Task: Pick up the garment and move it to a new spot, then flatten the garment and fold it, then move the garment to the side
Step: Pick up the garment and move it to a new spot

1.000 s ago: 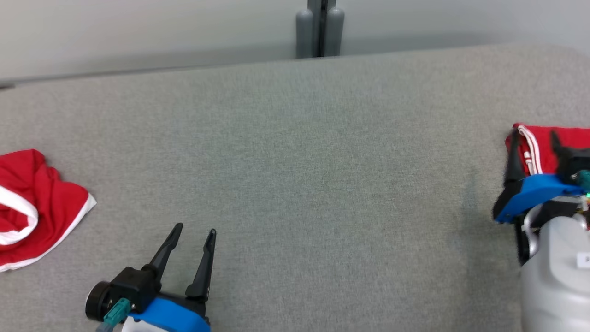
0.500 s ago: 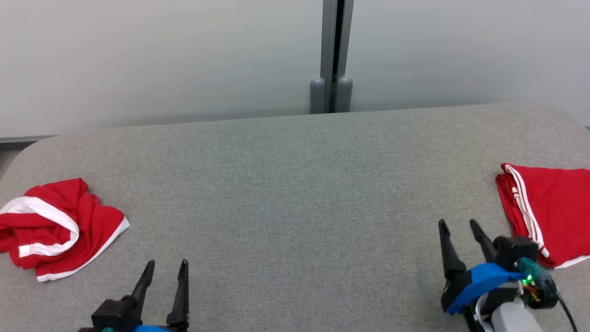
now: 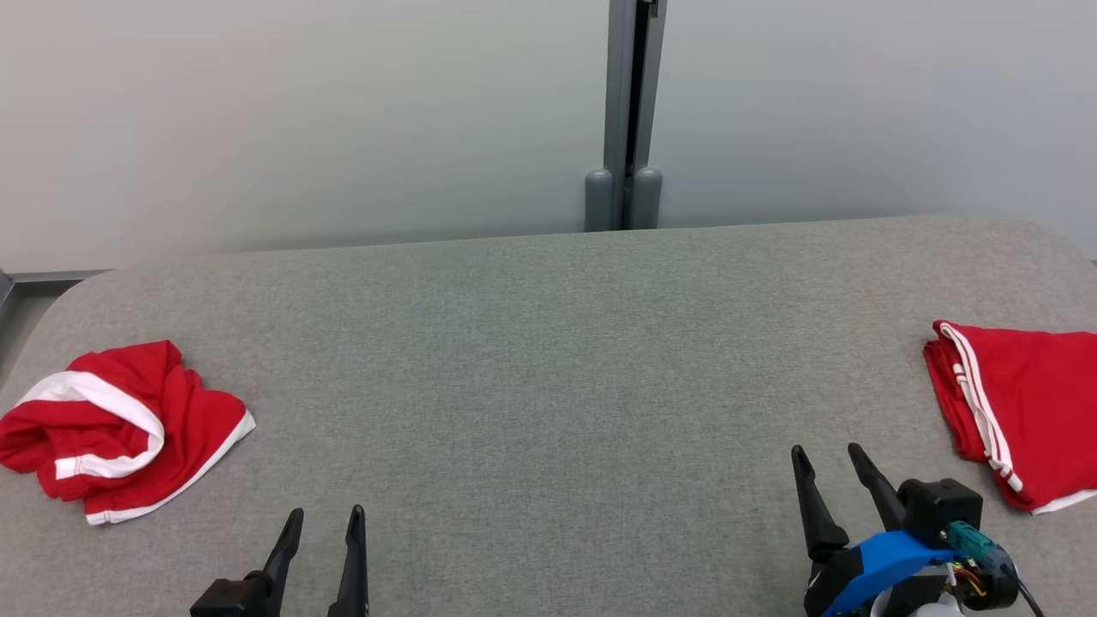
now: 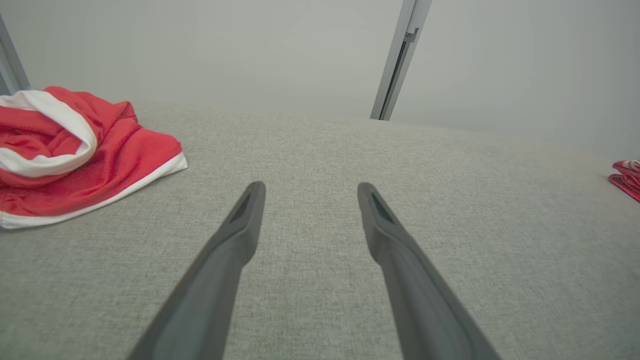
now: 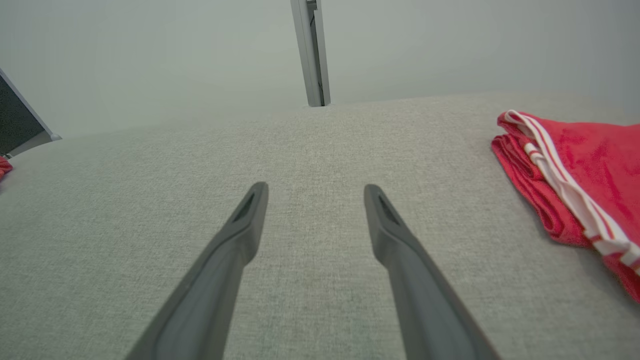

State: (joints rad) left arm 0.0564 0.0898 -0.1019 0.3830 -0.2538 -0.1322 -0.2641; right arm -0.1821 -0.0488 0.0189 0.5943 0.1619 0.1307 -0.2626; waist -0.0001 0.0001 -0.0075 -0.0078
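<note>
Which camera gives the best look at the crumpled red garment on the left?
The head view: the crumpled garment lies nearly whole, white bands clear. The left wrist view shows it closer, but cut off at the edge. The right wrist view catches a red sliver at its left edge.

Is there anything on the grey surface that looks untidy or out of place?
The red garment at the left lies crumpled in a heap, its white band twisted, while the folded garment at the right lies flat with its edges together. Nothing looks spilled or damaged.
</note>
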